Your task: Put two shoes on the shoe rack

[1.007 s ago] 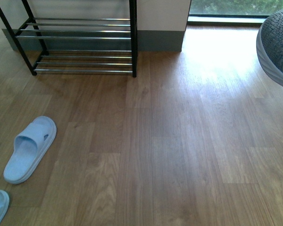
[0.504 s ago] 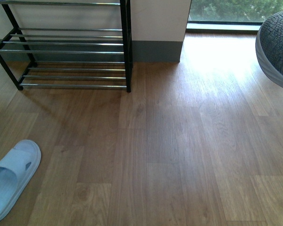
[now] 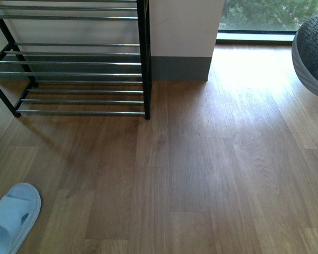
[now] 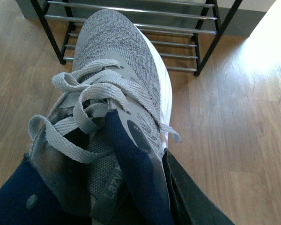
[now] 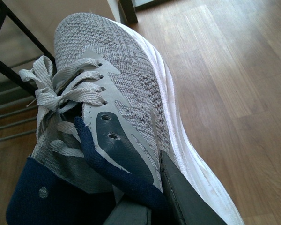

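In the left wrist view a grey mesh sneaker (image 4: pixel 117 61) with a white sole and navy lining fills the picture. My left gripper (image 4: pixel 152 187) is shut on its collar, with one dark finger (image 4: pixel 187 197) outside the shoe. The shoe's toe points at the shoe rack (image 4: pixel 201 37), which stands a short way off. In the right wrist view my right gripper (image 5: pixel 147 199) is shut on the other grey sneaker (image 5: pixel 117 75), held above the floor with the shoe rack (image 5: pixel 9 61) beside its toe. The front view shows the shoe rack (image 3: pixel 85 63) at the upper left and a sneaker toe (image 3: pixel 314 47) at the right edge.
A light blue slipper (image 3: pixel 10 217) lies on the wooden floor at the lower left. A white wall with a grey skirting board (image 3: pixel 180 67) stands right of the rack. A window (image 3: pixel 270 16) is at the far right.
The rack has come nearer and sits lower in the front view. The blue slipper has slid toward the lower left corner, and a second slipper has left the picture.
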